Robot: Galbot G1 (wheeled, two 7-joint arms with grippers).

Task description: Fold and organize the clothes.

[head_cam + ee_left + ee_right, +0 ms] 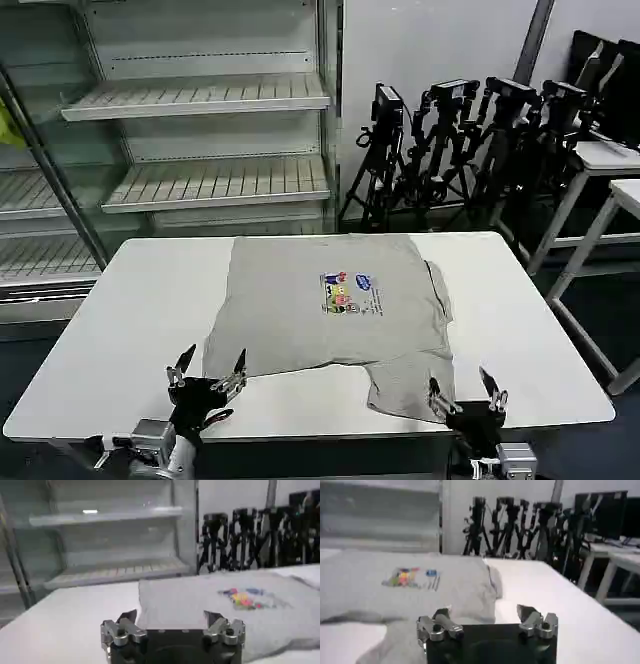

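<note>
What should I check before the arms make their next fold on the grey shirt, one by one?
1. Left gripper jaws open, holding nothing: ok.
2. Right gripper jaws open, holding nothing: ok.
3. Shirt lies wholly on the white table: not ok, it runs over the back edge.
4. Shirt spread flat: not ok, the far side runs over the back edge and a sleeve flap sticks out toward the near edge.
5. Both grippers wait at the near edge, by the shirt's near corners: ok.
6. Underlayer free of creases: cannot tell.
</note>
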